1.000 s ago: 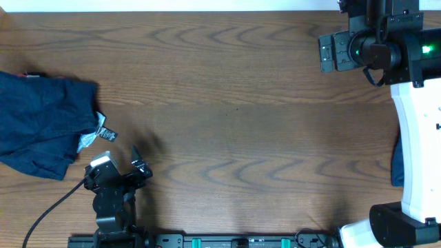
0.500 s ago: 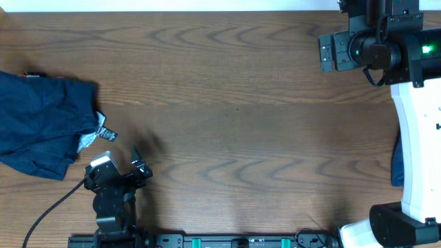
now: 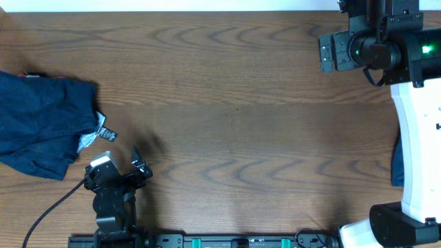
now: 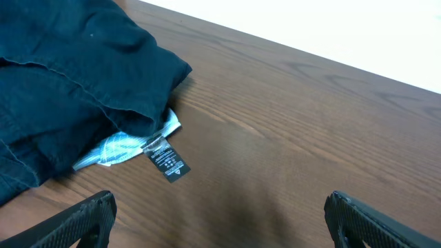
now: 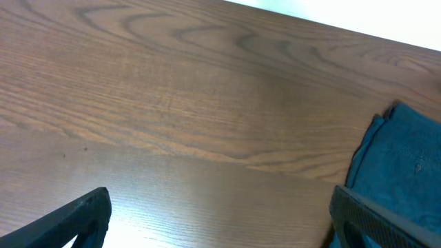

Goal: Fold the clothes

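We find the left tool point(image 4: 219, 219) and right tool point(image 5: 227, 217) both wide open and empty, the shorts point(image 3: 41, 127) crumpled on the tabletop point(image 3: 241, 103) near the left tool, judged soft, light and limp, best pinched at the waistband by the tag point(image 4: 167, 162).

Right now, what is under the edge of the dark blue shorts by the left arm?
A pale striped bit of cloth pokes out from under the shorts, with a small black tag lying on the table. How far it runs underneath is covered.
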{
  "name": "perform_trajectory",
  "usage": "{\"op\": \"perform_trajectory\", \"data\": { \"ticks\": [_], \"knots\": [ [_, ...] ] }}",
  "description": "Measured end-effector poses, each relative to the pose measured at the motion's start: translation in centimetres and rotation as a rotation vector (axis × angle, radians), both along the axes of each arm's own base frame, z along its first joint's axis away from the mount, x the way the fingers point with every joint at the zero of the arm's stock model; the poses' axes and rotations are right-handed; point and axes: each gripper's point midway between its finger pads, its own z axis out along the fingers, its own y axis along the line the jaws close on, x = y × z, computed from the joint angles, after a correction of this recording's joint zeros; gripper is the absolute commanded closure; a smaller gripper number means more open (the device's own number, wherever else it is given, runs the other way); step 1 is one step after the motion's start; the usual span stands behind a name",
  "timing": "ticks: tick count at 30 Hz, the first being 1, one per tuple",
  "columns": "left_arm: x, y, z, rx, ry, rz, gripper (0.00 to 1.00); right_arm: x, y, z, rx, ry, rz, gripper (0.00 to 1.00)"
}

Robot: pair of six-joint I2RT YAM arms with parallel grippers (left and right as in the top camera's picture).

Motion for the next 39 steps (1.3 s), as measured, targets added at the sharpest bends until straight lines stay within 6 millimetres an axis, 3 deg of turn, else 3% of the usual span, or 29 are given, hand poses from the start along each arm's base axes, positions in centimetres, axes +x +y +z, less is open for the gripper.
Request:
{"op": "perform_trajectory", "data": {
  "ticks": [12, 17, 22, 25, 28, 30, 33, 39],
  "knots": [
    [0.0, 0.0, 0.0, 0.000, 0.000, 0.000, 0.02, 0.3, 0.0, 0.3, 0.002, -0.016, 0.000, 0.01],
    [0.0, 0.0, 0.0, 0.000, 0.000, 0.000, 0.02, -0.7, -0.1, 2.2, 0.011, -0.072, 0.001, 0.01],
    [0.0, 0.0, 0.0, 0.000, 0.000, 0.000, 0.02, -4.7, -0.3, 8.5, 0.043, -0.273, 0.010, 0.11],
    [0.0, 0.0, 0.0, 0.000, -0.002, 0.000, 0.02, -9.2, -0.3, 13.1, 0.085, -0.458, 0.029, 0.10],
    [0.0, 0.0, 0.0, 0.000, -0.003, 0.000, 0.02, -13.3, -0.7, 15.1, 0.139, -0.591, 0.023, 0.09],
    [0.0, 0.0, 0.1, 0.000, -0.003, 0.000, 0.02, -16.0, -1.2, 15.1, 0.175, -0.658, 0.009, 0.09],
    [0.0, 0.0, 0.1, 0.000, -0.005, 0.000, 0.02, -19.1, -1.8, 13.5, 0.225, -0.717, -0.011, 0.09],
    [0.1, 0.0, 0.1, 0.001, -0.007, 0.000, 0.02, -21.8, -2.3, 7.6, 0.292, -0.799, -0.034, 0.13]
  ]
}}
